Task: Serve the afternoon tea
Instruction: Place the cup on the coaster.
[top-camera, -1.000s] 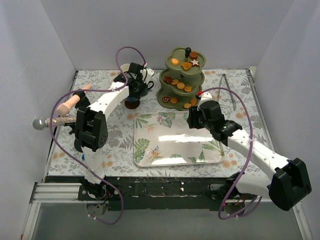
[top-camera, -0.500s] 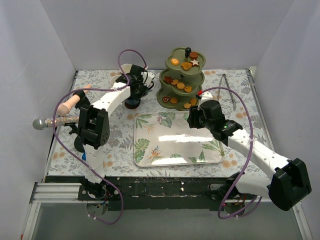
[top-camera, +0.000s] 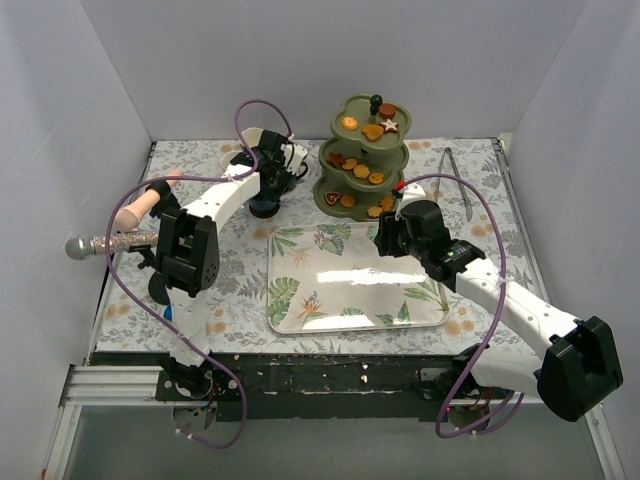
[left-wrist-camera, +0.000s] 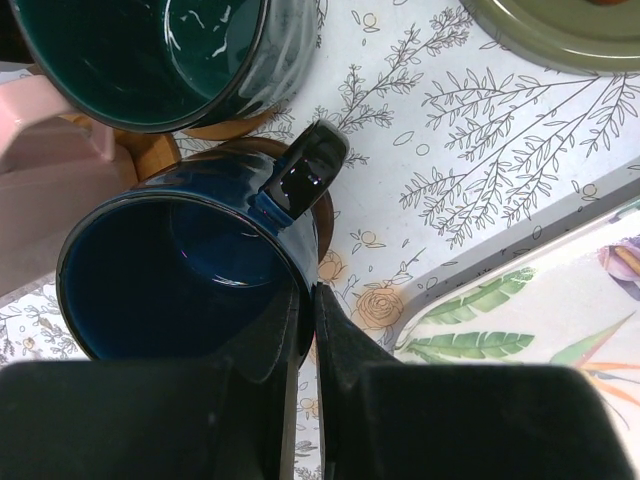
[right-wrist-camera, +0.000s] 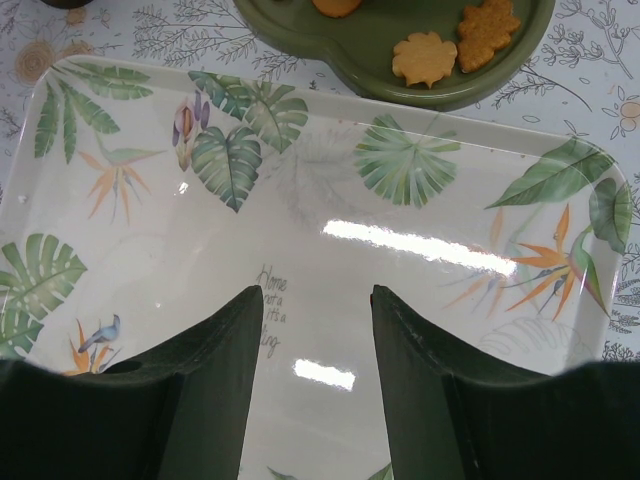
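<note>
My left gripper (top-camera: 268, 186) is shut on the rim of the blue mug (left-wrist-camera: 180, 265), one finger inside and one outside, beside its handle. The mug sits over a brown coaster (left-wrist-camera: 324, 215); I cannot tell whether it touches it. The green mug (left-wrist-camera: 150, 50) and pink mug (left-wrist-camera: 45, 165) are close behind it. The olive three-tier stand (top-camera: 365, 160) holds orange and brown biscuits (right-wrist-camera: 424, 58). My right gripper (right-wrist-camera: 318, 300) is open and empty above the tray (top-camera: 350, 290).
Metal tongs (top-camera: 455, 180) lie at the back right. A glittery microphone (top-camera: 110, 240) and a peach-coloured object (top-camera: 145, 205) lie at the left edge. The tray's rim (left-wrist-camera: 500, 260) is just right of the blue mug. White walls enclose the table.
My left arm has shifted slightly, with the blue mug still in its grip near the same spot. The right arm has not moved.
</note>
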